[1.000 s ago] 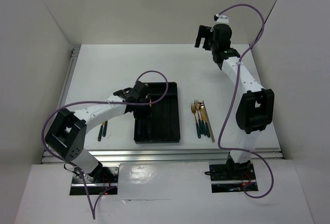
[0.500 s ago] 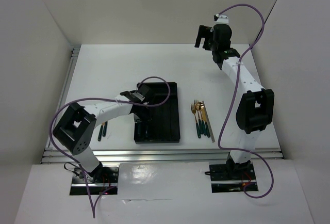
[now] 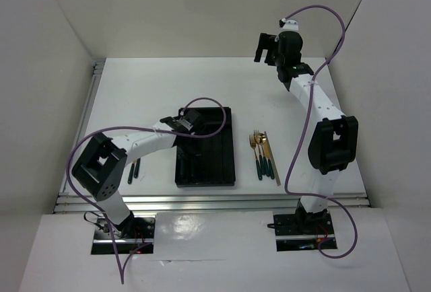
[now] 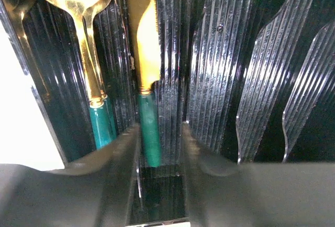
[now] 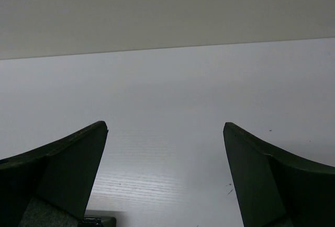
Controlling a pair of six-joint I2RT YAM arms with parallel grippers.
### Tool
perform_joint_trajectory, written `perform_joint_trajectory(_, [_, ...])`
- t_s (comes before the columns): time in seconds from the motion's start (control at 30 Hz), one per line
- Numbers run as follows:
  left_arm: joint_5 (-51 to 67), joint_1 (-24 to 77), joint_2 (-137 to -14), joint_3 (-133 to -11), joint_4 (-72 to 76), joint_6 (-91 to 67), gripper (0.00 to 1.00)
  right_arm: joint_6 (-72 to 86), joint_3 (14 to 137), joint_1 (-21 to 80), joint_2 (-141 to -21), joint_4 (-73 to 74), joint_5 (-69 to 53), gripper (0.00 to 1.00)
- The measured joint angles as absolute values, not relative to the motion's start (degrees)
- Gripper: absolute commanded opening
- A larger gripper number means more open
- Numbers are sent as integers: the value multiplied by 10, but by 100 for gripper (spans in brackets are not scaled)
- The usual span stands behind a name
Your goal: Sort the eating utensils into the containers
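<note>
Gold knife [image 4: 148,44] lies in the black tray [image 3: 225,161] beside a spoon [image 4: 84,7]. Left hand [image 4: 158,133] sits narrowly open around its green handle; lifting crooked could drag the knife out. Right hand [image 5: 165,126] waits wide open

The black tray [image 3: 223,159] lies flat in the middle of the table. It is long and shallow, with narrow rows running the long way and a shiny, ridged floor [image 4: 225,80].

A spoon [image 4: 86,38] with a gold head and a green handle lies in one row near the side of the tray. A knife [image 4: 147,75] with a gold blade and a green handle lies in the row next to it.

Right of the tray, apart from it, a bunch of gold and green pieces [image 3: 261,152] lie side by side. A thin silver piece [image 3: 275,167] lies just beside them.

Left of the tray lie two more dark pieces [image 3: 133,169].
</note>
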State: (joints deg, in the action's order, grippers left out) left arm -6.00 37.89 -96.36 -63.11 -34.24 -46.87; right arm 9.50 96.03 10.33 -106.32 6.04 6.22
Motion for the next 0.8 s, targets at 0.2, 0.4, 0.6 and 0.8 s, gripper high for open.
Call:
perform_joint_trajectory(0.2, [-75,383,-955,-631,-348,-469,55,95,960,103,-1063,60,62,100])
perform_joint_trajectory(0.4, [-93,394,-920,-645,-356,-466,59,95,960,103,-1063,60,55,100])
perform_joint_trajectory(0.6, [-110,395,-865,-652,-343,-458,65,95,960,103,-1063,60,48,100])
perform_joint_trajectory(0.8, [-150,395,-809,-652,-357,-453,89,95,960,103,-1063,60,39,100])
